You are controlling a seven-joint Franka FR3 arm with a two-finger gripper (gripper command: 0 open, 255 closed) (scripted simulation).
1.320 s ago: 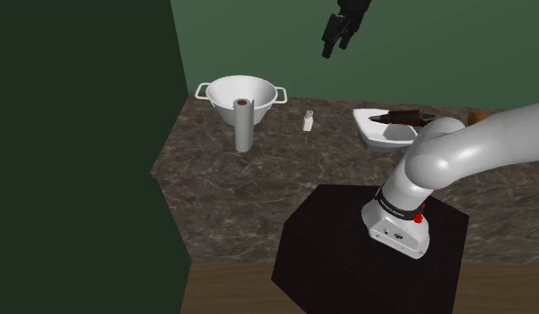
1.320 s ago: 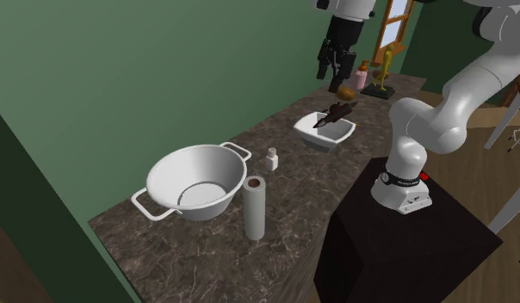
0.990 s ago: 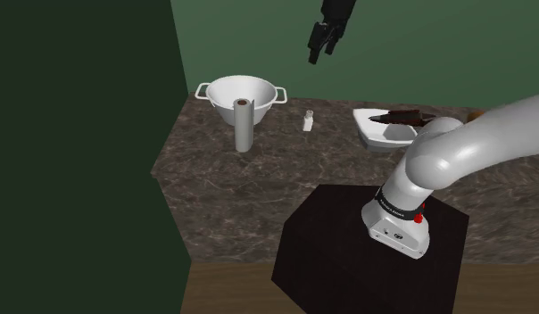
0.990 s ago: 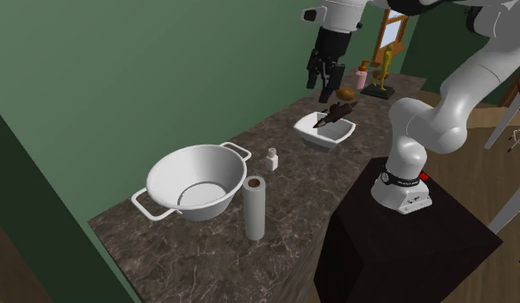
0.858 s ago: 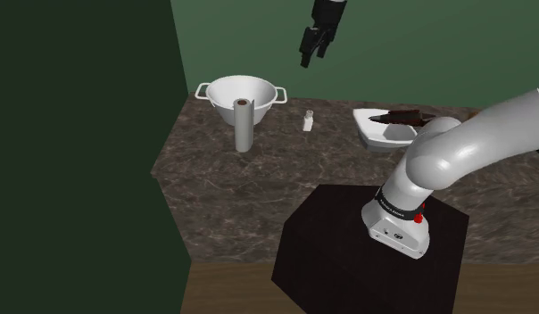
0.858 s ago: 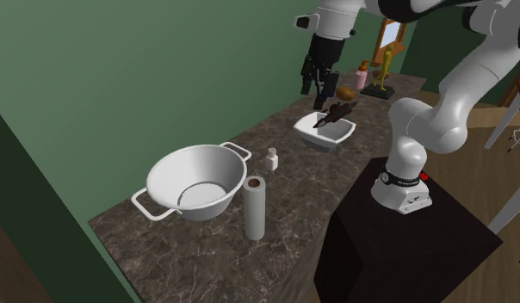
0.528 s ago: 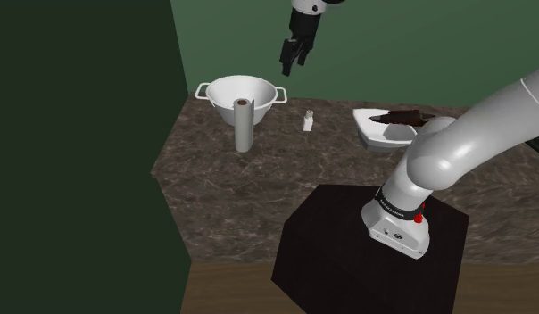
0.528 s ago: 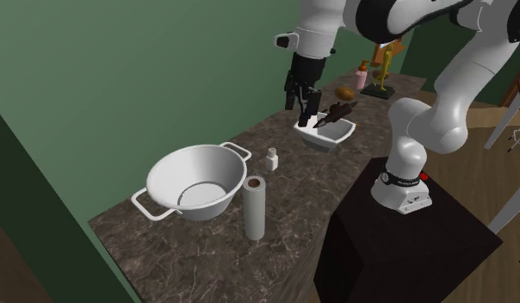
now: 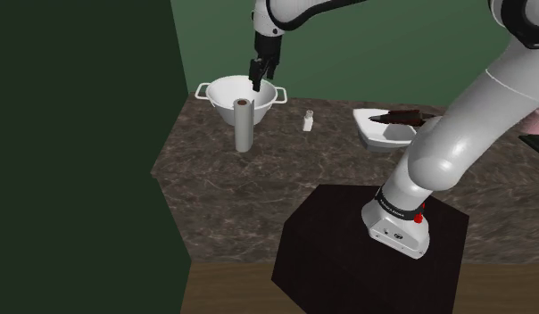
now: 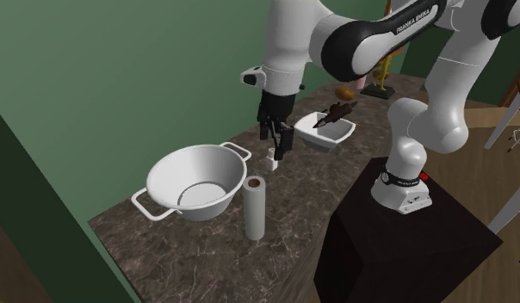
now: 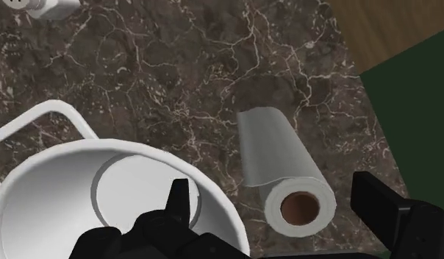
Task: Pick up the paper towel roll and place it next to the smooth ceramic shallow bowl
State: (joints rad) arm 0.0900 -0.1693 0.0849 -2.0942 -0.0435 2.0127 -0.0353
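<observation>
In the shoulder view, the leftmost thing on the dark brown, white-veined marble counter [image 9: 286, 183] is a large round white two-handled bowl [image 9: 225, 92]. It sits at about 11 o'clock on the counter, against the green wall [image 9: 393, 45].

The grey-white paper towel roll [image 9: 244, 130], with a brown cardboard core, stands upright just beside that bowl, at its 6 o'clock.

The all-black gripper [image 9: 257, 82] hangs fingers-down at the roll's 12 o'clock, above its top and in front of the big bowl's rim. In the wrist view its two fingers [image 11: 180, 200] stand wide apart. The roll's open end lies between them, untouched, so the pincer is open and holds nothing.

At the roll's 2 o'clock stands a small white bottle [image 9: 308, 119]. Further along, at the bottle's 3 o'clock, is a white squarish shallow bowl [image 9: 377, 136] with a dark brown object [image 9: 400, 115] lying across it, well apart from the roll.

At 4 o'clock, in front of the counter, the white arm [image 9: 455, 143] rises from a black box stand [image 9: 348, 268]. A red button [image 9: 418, 217] sits at its base. A black band [image 9: 394, 209] there carries white writing too small to read.

In the second exterior view, a black joint high on the arm bears white lettering [image 10: 413, 19] that reads "FRANKA EMIKA".
</observation>
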